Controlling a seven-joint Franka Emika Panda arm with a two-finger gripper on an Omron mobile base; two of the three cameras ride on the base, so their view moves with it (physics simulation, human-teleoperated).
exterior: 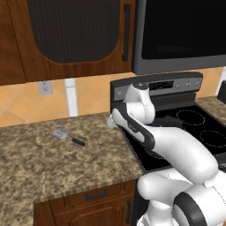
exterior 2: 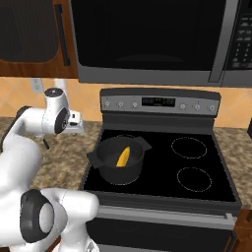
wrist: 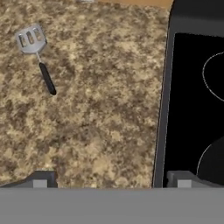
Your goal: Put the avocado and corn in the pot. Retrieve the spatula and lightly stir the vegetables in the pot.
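The spatula (exterior: 66,137) lies flat on the speckled counter (exterior: 35,167), left of the stove, its slotted silvery head (wrist: 31,38) pointing away from its black handle (wrist: 46,78). My gripper (wrist: 111,180) hovers open above the counter beside the stove's left edge, with nothing between its fingers. The spatula lies well off toward the upper left of the hand view. The dark grey pot (exterior 2: 119,160) stands on the stove's front left burner with the yellow corn (exterior 2: 123,157) inside it. The avocado is hidden. My arm covers the pot in the left base view.
The black stove top (exterior 2: 197,162) has two bare burners on its right side. A microwave (exterior 2: 147,39) hangs above the stove and wooden cabinets (exterior: 66,31) above the counter. A wall outlet (exterior: 45,87) sits behind the counter. The counter's front edge (exterior: 84,187) runs above a drawer.
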